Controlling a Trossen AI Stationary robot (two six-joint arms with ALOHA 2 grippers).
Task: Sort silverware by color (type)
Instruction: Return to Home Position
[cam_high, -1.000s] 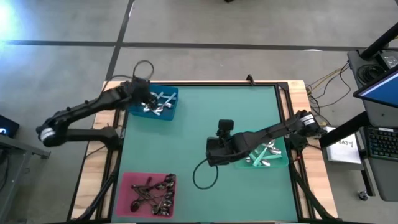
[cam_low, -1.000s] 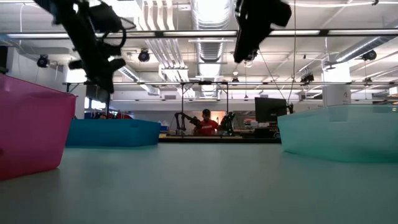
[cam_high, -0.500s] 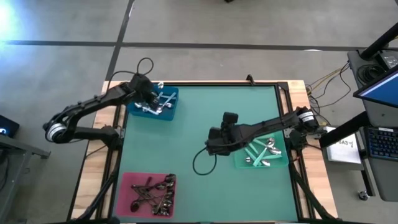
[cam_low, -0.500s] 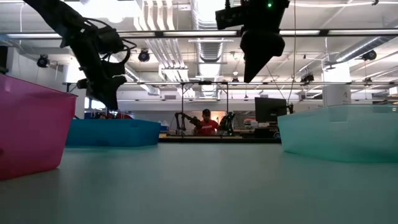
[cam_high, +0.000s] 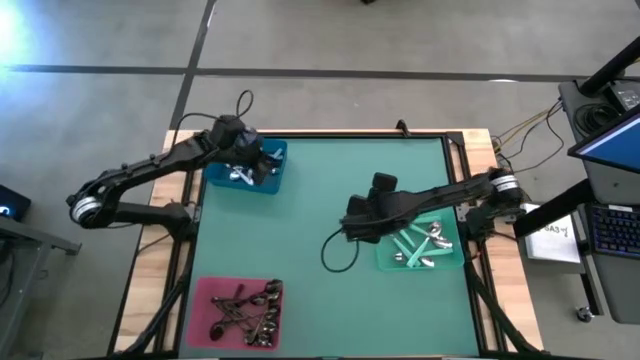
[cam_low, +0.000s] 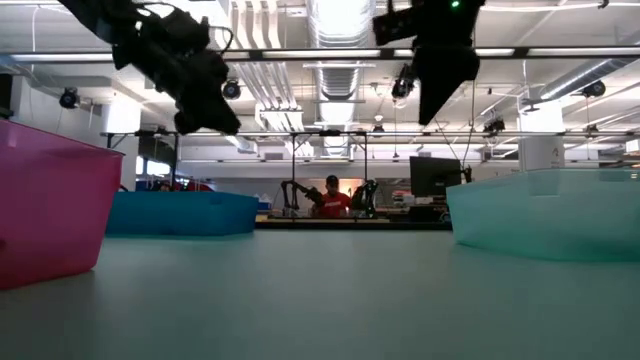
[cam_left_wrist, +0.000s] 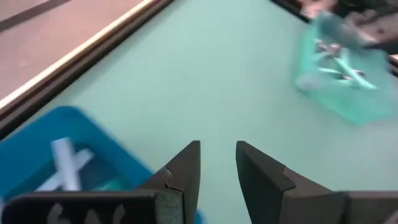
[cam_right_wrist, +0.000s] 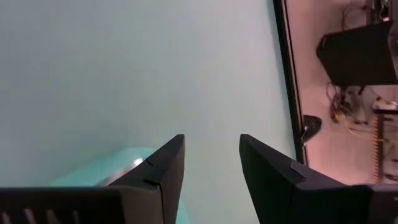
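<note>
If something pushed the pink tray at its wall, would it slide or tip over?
It would probably slide: the pink tray sits wide and flat on the smooth table. Its tangled spoons likely add weight and would rattle rather than spill. The wall looks thin, so it may flex.

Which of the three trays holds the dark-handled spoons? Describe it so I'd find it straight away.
On the green table seen from above, go to the picture's lower-left corner. The pink tray sits there by itself. It alone is pink; the blue tray and mint tray hold pale-handled spoons.
</note>
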